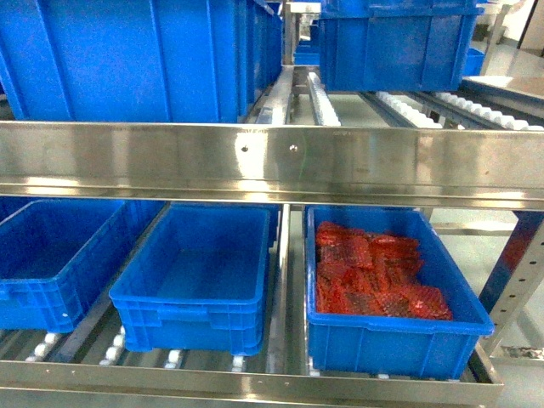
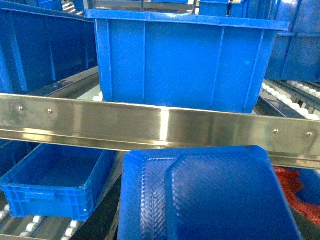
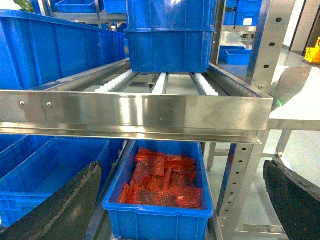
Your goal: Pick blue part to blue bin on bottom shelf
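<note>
Filling L wrist view, blue part (image 2: 205, 197), ribbed

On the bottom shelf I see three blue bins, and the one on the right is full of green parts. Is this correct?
Not quite. The bottom shelf does carry three blue bins, but the right bin holds red parts, not green ones. The head view shows this, and the right wrist view confirms it.

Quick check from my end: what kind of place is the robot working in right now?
Probably a factory or warehouse parts-storage area: stainless-steel flow racks with white rollers, rows of blue bins, and one bin filled with red parts on the bottom shelf.
</note>
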Tool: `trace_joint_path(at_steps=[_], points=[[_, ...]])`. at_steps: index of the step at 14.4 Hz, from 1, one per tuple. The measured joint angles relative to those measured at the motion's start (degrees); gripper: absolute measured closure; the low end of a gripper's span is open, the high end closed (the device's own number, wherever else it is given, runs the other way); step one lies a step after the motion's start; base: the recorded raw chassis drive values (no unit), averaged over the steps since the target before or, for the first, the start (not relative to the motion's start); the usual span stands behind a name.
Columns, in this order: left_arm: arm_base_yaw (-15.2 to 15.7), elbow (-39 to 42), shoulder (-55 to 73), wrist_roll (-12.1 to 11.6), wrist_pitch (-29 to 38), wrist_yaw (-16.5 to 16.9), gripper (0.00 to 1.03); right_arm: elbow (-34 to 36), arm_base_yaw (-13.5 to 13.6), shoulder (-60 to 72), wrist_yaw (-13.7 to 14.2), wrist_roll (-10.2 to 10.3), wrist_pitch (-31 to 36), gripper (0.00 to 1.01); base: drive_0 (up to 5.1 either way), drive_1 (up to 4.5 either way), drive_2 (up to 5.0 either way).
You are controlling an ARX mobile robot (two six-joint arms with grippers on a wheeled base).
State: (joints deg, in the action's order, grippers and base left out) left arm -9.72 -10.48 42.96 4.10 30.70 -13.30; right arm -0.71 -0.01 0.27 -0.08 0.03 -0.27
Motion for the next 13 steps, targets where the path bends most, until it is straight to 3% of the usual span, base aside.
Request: trace_joint_path(at_steps=[13], points=[[0.00, 0.00, 0.02, -0.02, -0.07, 0.00, 0.59, 0.00, 0.00, 0.00, 0.11, 0.04, -0.04, 0.03, 0.0, 0.00, 0.0]])
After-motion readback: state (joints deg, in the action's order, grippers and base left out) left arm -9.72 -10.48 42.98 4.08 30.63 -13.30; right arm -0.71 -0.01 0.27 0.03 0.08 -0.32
